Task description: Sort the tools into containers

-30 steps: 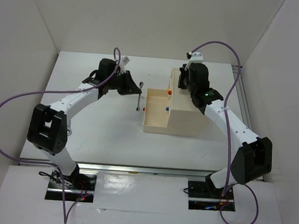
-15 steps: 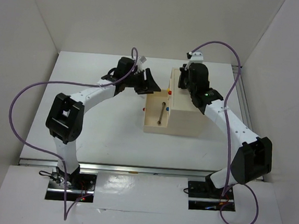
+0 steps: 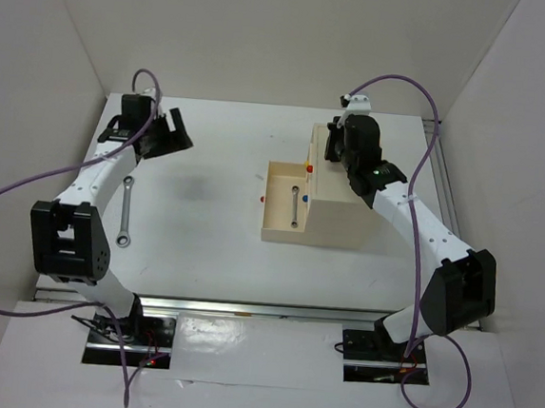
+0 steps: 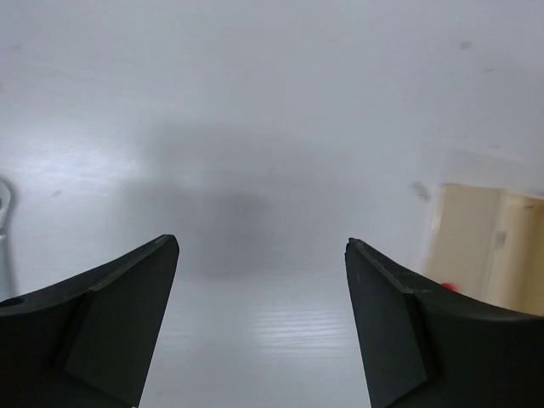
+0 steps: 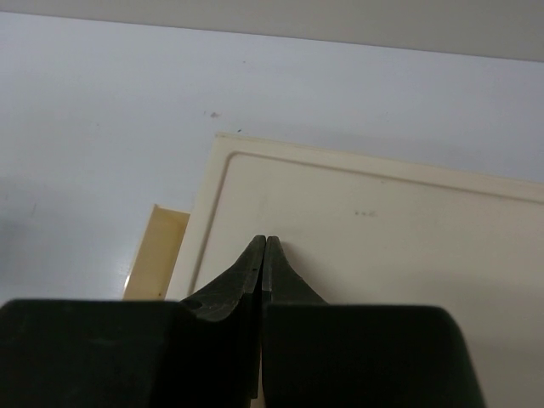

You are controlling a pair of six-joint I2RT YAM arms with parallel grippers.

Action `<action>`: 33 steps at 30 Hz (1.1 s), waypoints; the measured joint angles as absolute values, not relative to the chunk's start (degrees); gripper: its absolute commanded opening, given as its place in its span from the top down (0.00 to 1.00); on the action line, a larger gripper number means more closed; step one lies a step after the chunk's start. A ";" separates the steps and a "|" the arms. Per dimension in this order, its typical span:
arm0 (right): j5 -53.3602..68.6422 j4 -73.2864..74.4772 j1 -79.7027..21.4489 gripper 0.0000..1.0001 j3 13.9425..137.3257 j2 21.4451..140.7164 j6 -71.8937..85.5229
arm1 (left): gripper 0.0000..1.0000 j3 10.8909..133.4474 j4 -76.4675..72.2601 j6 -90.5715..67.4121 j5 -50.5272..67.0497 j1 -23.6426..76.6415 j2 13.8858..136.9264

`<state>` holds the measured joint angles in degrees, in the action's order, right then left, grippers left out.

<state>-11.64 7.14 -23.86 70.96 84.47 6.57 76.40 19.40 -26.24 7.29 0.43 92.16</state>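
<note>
One silver wrench (image 3: 296,206) lies lengthwise in the open drawer (image 3: 273,225) pulled out of the beige box (image 3: 348,211). A second silver wrench (image 3: 127,212) lies on the white table at the left; its end shows at the left edge of the left wrist view (image 4: 4,208). My left gripper (image 3: 177,132) hangs open and empty over the table's far left (image 4: 262,246), above and beyond that wrench. My right gripper (image 5: 266,240) is shut and empty, just over the box's top (image 5: 382,221) at its far end (image 3: 332,150). No other tools show.
Red (image 3: 309,168) and blue (image 3: 305,197) knobs mark the closed drawer fronts, and a red knob (image 3: 261,199) sits on the open drawer's front. The box (image 4: 489,246) shows at the right of the left wrist view. White walls close in the table on three sides.
My left gripper carried a wrench over the open drawer, opened and left it inside, then swung far left across the table. The right arm stayed still.
</note>
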 measured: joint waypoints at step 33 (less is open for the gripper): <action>-10.83 7.11 -23.86 1.00 68.42 81.73 6.59 | 0.15 67.33 33.65 -10.57 -3.09 -18.85 104.68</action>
<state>-10.83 7.11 -23.86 68.42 81.73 6.59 67.33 33.65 -10.57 -3.09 -18.85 104.68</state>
